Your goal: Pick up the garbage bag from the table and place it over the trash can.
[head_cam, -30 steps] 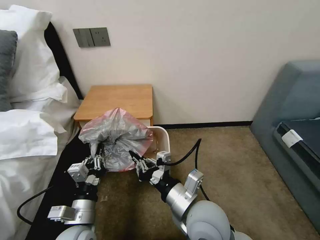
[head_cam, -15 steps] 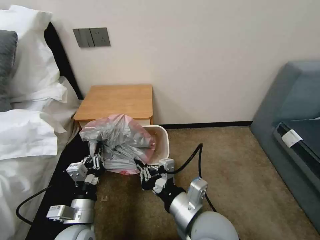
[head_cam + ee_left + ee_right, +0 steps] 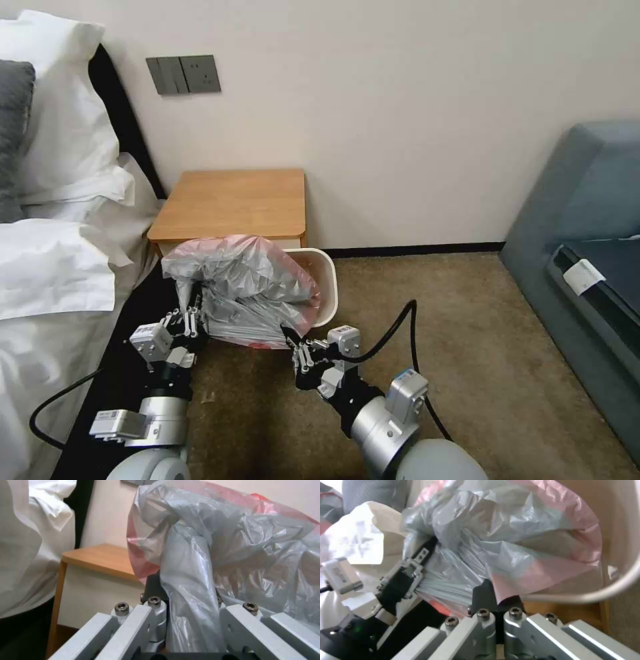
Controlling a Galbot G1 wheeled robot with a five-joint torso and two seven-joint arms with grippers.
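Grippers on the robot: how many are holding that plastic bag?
2. The left gripper pinches the garbage bag at its left edge; the right gripper pinches its lower right corner, beside the trash can.

Soft, even indoor light, no harsh shadows; head view sharp, both wrist views blurred, faint sheen on the garbage bag.

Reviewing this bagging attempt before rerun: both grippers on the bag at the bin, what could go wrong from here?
1. The garbage bag is bunched, its mouth not spread; it may drape over the trash can without lining it.
2. The left gripper and right gripper each pinch thin film; pulling apart could tear it or slip it out.
3. The bin is light-looking and might tip or slide on the carpet.
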